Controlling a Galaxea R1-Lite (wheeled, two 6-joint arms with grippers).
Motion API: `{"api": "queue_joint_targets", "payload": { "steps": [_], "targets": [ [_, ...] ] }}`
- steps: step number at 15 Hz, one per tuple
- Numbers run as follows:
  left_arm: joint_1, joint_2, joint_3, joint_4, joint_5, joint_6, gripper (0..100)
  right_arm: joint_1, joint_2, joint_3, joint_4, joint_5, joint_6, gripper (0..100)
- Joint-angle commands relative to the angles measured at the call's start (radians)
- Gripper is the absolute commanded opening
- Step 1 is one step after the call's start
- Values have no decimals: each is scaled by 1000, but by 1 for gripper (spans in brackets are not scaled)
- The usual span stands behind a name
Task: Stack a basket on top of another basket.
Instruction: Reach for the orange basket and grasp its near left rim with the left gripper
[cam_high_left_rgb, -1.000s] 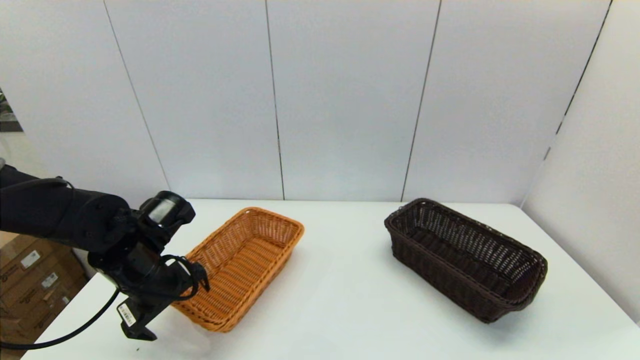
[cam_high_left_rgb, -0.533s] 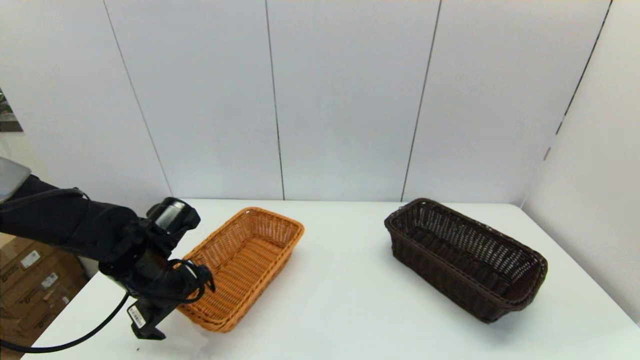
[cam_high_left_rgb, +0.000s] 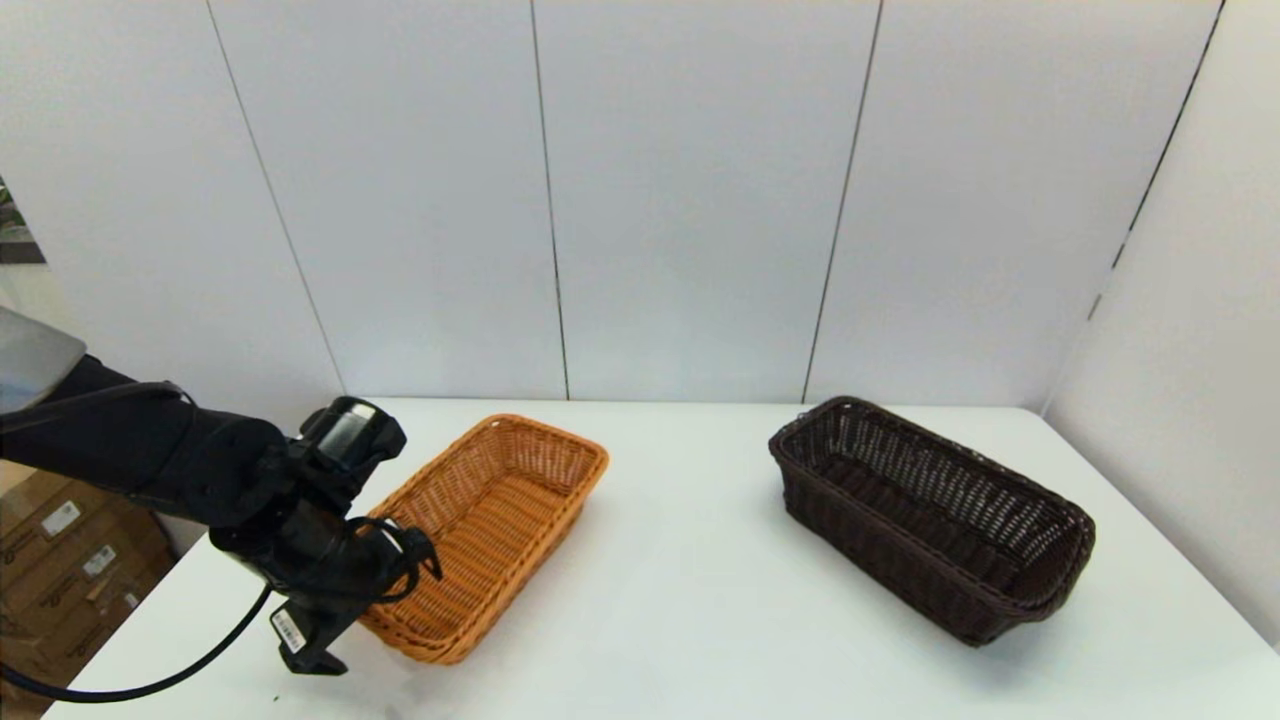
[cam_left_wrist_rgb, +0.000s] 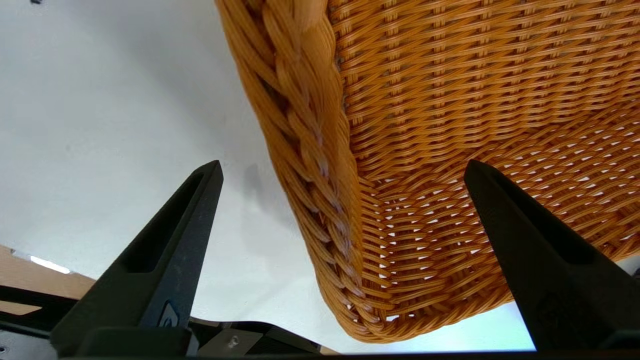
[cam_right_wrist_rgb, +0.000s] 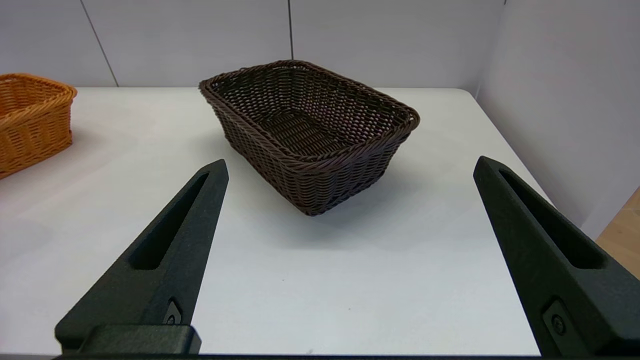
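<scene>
The left gripper (cam_left_wrist_rgb: 342, 170) hangs at the near corner of the orange basket (cam_high_left_rgb: 487, 528), on the left part of the white table (cam_high_left_rgb: 690, 610). Its two black fingers (cam_left_wrist_rgb: 165, 250) are spread wide, one outside the braided rim over bare table, the other over the woven inside, so the rim corner lies between them with nothing pinched yet. The wrist view shows the braid close under the fingers; whether either finger touches it I cannot tell.

Far to this gripper's right, well apart from the orange one, the dark brown basket (cam_high_left_rgb: 930, 515) sits at an angle on the table. The right gripper (cam_right_wrist_rgb: 350, 167) looks at it from the near side, fingers likewise wide apart and holding nothing, the basket ahead of the tips and not between them.

Both baskets look light and fairly stiff, plastic wicker by the sheen, so one should lift without sagging much. The braided rim is the thickest, firmest part and the natural place to pinch; the open-weave walls would likely flex or let a fingertip catch. Held at one end or corner, a long basket will probably tip downward at the far end.

Both baskets are empty: only woven floor shows in each.
</scene>
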Motion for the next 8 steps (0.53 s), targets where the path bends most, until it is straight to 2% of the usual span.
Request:
{"api": "queue_joint_targets", "payload": {
  "steps": [1, 8],
  "targets": [
    [2, 7, 0, -27, 1, -16, 100, 0, 1, 1, 0, 0, 0, 100],
    [4, 11, -4, -56, -10, -43, 100, 0, 1, 1, 0, 0, 0, 100]
  ]
}}
